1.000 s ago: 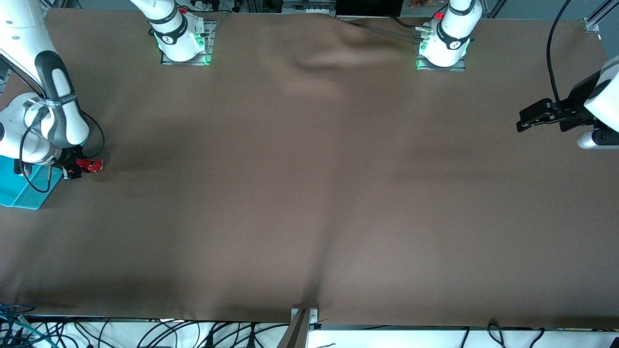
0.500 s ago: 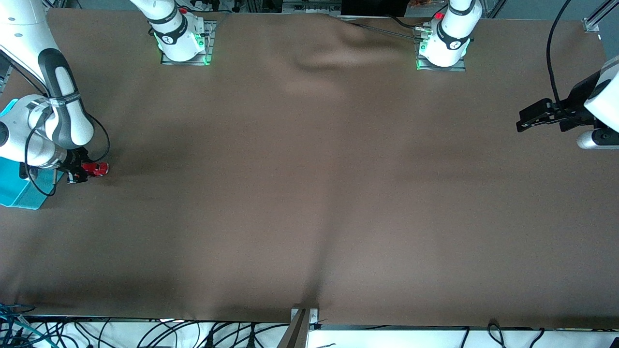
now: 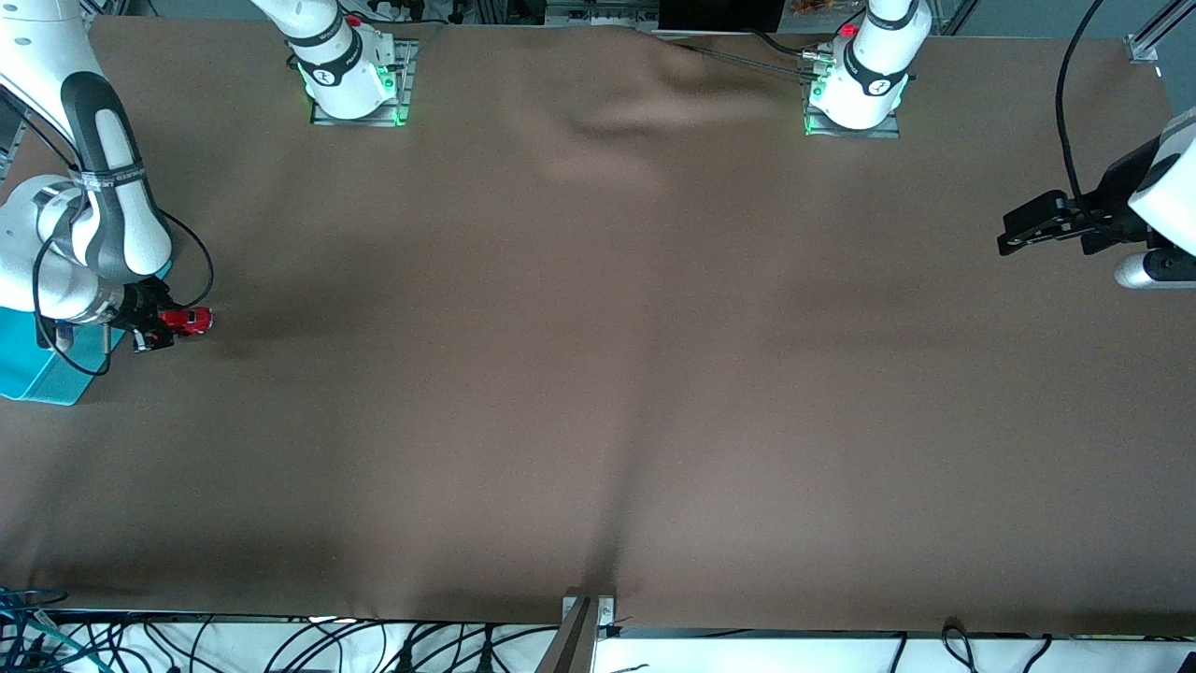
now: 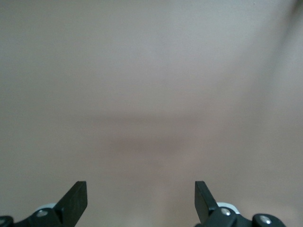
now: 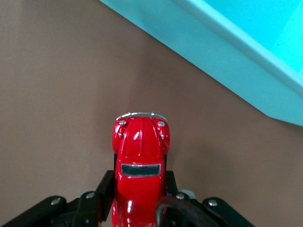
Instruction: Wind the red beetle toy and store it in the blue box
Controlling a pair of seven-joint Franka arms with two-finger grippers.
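The red beetle toy point(image 3: 190, 321) point(image 5: 140, 163) is clamped between the fingers of my right gripper point(image 3: 161, 326) point(image 5: 139, 183), which is shut on its sides, just above the brown cloth beside the blue box point(image 3: 28, 369) point(image 5: 236, 52) at the right arm's end of the table. The toy's rounded nose sticks out past the fingertips. The right arm covers part of the box. My left gripper point(image 3: 1014, 241) point(image 4: 140, 198) hangs open and empty over the cloth at the left arm's end, where that arm waits.
A brown cloth point(image 3: 598, 374) covers the table, with a raised wrinkle point(image 3: 645, 112) between the two arm bases. Cables point(image 3: 280, 645) hang along the table edge nearest the front camera.
My right gripper has carried the red beetle toy a little way from the blue box toward the table's middle. The left arm has not moved.
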